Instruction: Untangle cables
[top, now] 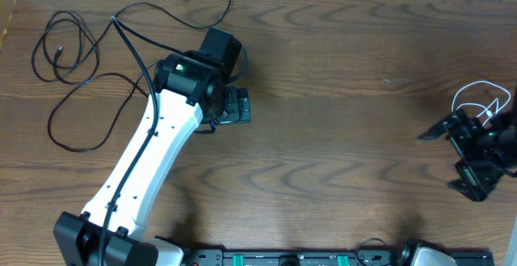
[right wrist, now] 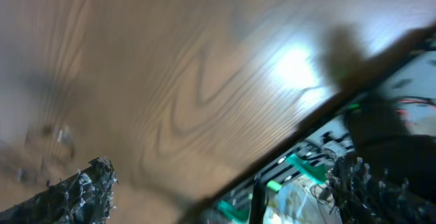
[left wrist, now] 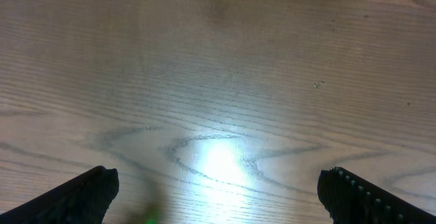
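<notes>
Left gripper [left wrist: 218,190]: my fingers [left wrist: 75,197] stood apart, empty | right gripper [right wrist: 225,183]: likewise apart, white cable [top: 489,114] near | black cables [top: 58,52] lay looped beside left arm [top: 153,149].

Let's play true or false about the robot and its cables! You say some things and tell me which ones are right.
1. The black cables lie on the left side. True.
2. The left gripper holds a black cable. False: it is open over bare table.
3. The white cable is on the right side. True.
4. Both grippers are shut. False: the right gripper is open too.
</notes>
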`<state>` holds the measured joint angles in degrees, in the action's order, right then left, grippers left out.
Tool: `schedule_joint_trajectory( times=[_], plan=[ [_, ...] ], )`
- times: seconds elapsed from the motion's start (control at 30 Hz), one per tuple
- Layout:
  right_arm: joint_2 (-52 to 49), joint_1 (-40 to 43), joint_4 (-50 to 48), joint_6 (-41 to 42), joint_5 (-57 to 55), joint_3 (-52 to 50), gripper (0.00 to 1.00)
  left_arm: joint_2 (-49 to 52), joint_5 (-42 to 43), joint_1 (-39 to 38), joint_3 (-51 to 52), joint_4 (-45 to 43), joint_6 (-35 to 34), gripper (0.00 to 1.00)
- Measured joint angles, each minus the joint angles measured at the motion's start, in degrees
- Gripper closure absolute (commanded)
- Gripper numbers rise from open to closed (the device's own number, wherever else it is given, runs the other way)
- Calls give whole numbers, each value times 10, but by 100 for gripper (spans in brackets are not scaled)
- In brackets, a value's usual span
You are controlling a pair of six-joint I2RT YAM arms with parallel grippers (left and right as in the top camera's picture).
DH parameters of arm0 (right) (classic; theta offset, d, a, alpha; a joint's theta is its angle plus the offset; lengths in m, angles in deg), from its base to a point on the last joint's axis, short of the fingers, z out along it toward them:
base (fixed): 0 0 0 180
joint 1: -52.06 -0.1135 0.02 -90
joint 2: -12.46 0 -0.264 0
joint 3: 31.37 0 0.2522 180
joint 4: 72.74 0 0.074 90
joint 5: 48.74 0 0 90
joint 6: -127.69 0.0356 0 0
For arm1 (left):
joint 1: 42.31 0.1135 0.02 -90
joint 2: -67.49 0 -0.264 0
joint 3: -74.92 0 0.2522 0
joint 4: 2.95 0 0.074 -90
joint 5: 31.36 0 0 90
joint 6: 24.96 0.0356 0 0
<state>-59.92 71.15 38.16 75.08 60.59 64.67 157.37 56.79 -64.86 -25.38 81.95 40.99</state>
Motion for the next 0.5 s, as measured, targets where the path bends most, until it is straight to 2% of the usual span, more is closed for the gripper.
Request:
schedule_joint_trajectory(
  times=[0.27,0.5],
  plan=[
    [0,-67,-28,-21,35,0,1,0,0,0,0,0,0,2],
    [0,-74,-68,-21,30,0,1,0,0,0,0,0,0,2]
  ],
)
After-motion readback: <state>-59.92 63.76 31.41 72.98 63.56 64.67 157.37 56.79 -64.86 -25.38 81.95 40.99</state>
